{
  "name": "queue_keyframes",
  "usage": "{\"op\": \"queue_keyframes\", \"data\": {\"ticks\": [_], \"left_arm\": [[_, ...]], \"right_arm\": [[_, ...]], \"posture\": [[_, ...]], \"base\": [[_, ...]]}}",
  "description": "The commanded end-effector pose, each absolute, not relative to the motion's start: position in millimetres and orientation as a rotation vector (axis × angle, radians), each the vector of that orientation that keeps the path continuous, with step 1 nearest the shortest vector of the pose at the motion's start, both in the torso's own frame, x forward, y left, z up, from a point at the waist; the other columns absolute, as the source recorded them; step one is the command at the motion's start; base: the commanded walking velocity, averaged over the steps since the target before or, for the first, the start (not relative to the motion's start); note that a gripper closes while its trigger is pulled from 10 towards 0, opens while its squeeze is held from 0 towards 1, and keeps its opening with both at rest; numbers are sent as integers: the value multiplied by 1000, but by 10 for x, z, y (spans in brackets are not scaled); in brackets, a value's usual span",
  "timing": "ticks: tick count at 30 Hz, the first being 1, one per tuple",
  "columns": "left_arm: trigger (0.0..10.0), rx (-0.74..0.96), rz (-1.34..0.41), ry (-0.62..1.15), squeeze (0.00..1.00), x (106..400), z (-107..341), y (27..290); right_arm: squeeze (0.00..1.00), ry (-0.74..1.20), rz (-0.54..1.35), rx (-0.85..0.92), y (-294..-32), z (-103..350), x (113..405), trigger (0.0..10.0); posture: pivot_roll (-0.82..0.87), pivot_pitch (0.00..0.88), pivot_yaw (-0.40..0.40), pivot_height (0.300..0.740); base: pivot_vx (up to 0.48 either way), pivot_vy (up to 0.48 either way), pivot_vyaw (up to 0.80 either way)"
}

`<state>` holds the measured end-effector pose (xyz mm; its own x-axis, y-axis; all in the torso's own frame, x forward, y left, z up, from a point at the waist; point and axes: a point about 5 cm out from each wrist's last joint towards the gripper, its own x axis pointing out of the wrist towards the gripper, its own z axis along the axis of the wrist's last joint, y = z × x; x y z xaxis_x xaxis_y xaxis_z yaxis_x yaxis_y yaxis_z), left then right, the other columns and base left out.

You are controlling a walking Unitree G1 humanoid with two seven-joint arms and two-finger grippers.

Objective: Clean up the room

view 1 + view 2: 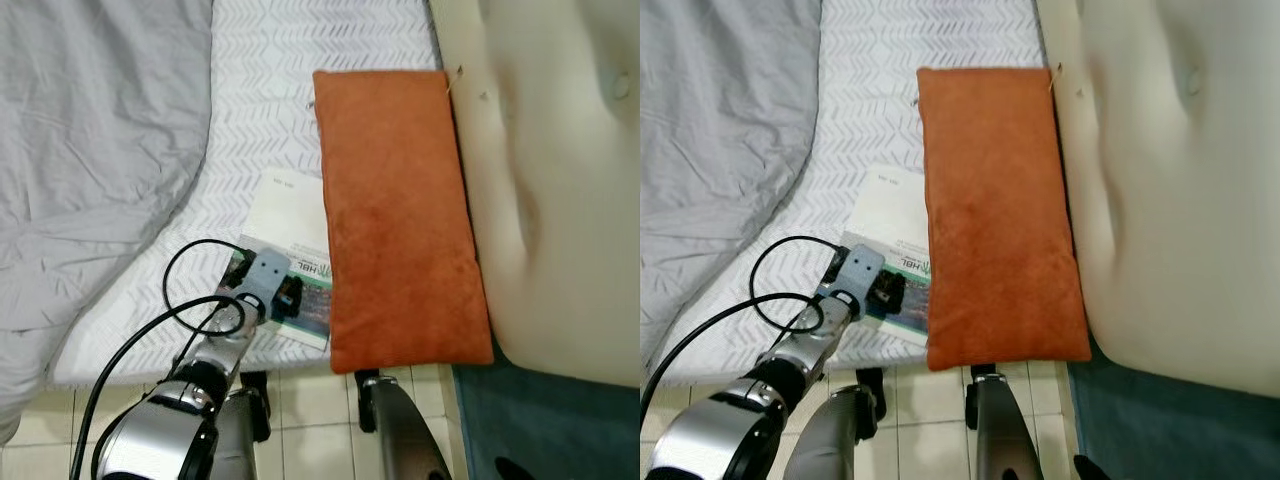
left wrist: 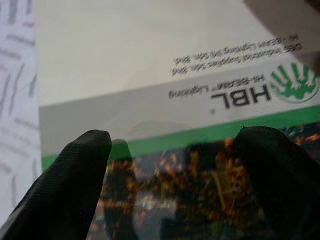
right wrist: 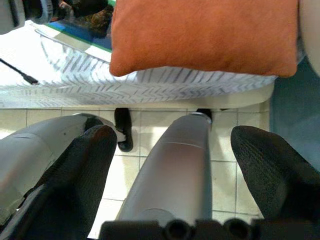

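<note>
A glossy HBL brochure [image 1: 285, 205] lies flat on the white chevron sheet [image 1: 260, 80] near the bed's front edge. Its right side is tucked under a long orange pillow [image 1: 400, 220]. My left gripper [image 1: 287, 297] is stretched out over the brochure's dark printed lower part. In the left wrist view its two black fingers [image 2: 75, 170] stand open, with the brochure [image 2: 150, 60] right below them and nothing held. My right gripper [image 3: 172, 150] hangs low in front of the bed, open and empty, above my silver legs [image 3: 175, 165] and the tiled floor.
A rumpled grey duvet [image 1: 90, 130] covers the bed's left half. A cream padded headboard [image 1: 560, 180] rises right of the pillow, with a teal rug [image 1: 540, 420] below it. Beige floor tiles [image 1: 310, 410] run along the bed's edge. A black cable [image 1: 180, 290] loops off my left arm.
</note>
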<state>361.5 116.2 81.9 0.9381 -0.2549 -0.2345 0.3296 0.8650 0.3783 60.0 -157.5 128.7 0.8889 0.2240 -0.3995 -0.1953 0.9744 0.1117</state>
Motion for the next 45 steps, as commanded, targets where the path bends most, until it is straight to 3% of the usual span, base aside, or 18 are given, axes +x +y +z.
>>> {"op": "queue_keyframes", "data": {"ticks": [1, 3, 6, 8, 16, 21, 32, 35, 39, 45], "left_arm": [[10000, 467, -322, 287, 0, 3468, 558, 1176], [10000, 488, -317, 300, 0, 3459, 537, 1181], [10000, 479, -162, 399, 0, 3428, 445, 1459], [10000, 465, -137, 414, 0, 3414, 425, 1512], [10000, 281, 31, 504, 0, 3303, 303, 1821], [10000, 208, 82, 545, 0, 3174, 164, 1883], [10000, 24, 60, 580, 0, 2974, -69, 1475], [10000, -83, 68, 544, 0, 3099, 56, 1288], [10000, -117, 70, 533, 0, 3147, 109, 1230], [10000, -321, -4, 489, 0, 3337, 395, 741]], "right_arm": [[0, 485, 210, 78, -1573, 1235, 527, 10000], [0, 489, 207, 78, -1572, 1232, 521, 10000], [0, 519, 202, 74, -1571, 1209, 448, 10000], [0, 526, 205, 73, -1569, 1201, 434, 10000], [0, 527, 214, 58, -1602, 1183, 475, 10000], [0, 525, 226, 47, -1623, 1148, 506, 10000], [0, 512, 251, 34, -1616, 1121, 599, 10000], [0, 512, 254, 25, -1626, 1117, 603, 10000], [0, 513, 255, 24, -1627, 1117, 597, 10000], [0, 517, 254, 6, -1626, 1100, 599, 10000]], "posture": [[-401, 738, -6, 740], [-401, 737, -6, 740], [-393, 734, -4, 740], [-392, 732, -3, 740], [-385, 731, -12, 740], [-350, 731, -8, 740], [-338, 716, -16, 740], [-345, 715, -18, 740], [-346, 715, -18, 740], [-354, 707, -5, 740]], "base": [[0, 0, 0], [0, 0, 0], [0, 0, 0], [0, 0, 0], [0, 0, 0], [0, 0, 0], [0, 0, 0], [0, 0, 0], [0, 0, 0], [0, 0, 0]]}}
